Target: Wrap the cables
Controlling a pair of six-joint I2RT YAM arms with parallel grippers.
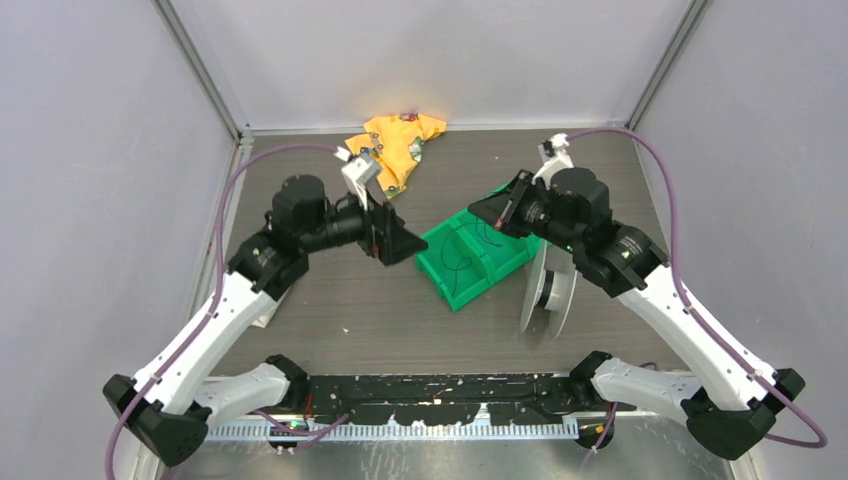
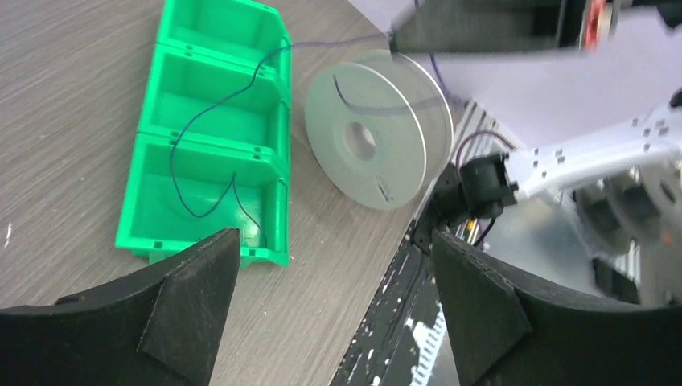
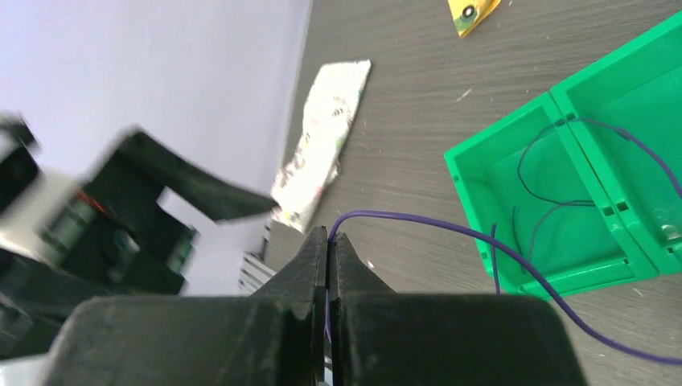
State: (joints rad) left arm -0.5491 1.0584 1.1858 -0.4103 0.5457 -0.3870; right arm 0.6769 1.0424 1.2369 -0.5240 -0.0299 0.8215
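Note:
The cable (image 3: 418, 220) is a thin dark purple wire. My right gripper (image 3: 331, 239) is shut on one end of it, and the wire arcs away to the right. More of the cable (image 2: 174, 149) lies in loose loops inside the green bin (image 2: 217, 24). A strand crosses the pale spool (image 2: 394, 161), which stands on edge beside the bin. My left gripper (image 2: 334, 273) hovers open and empty above the table, near the bin's end. From above, the left gripper (image 1: 405, 243) is left of the bin (image 1: 500, 265), the right gripper (image 1: 495, 210) is over its far end, and the spool (image 1: 550, 290) is to the right.
A yellow patterned cloth (image 1: 400, 140) lies at the back of the table. A white printed packet (image 3: 322, 153) lies near the left edge. The black rail (image 1: 440, 395) along the table's near edge runs between the arm bases.

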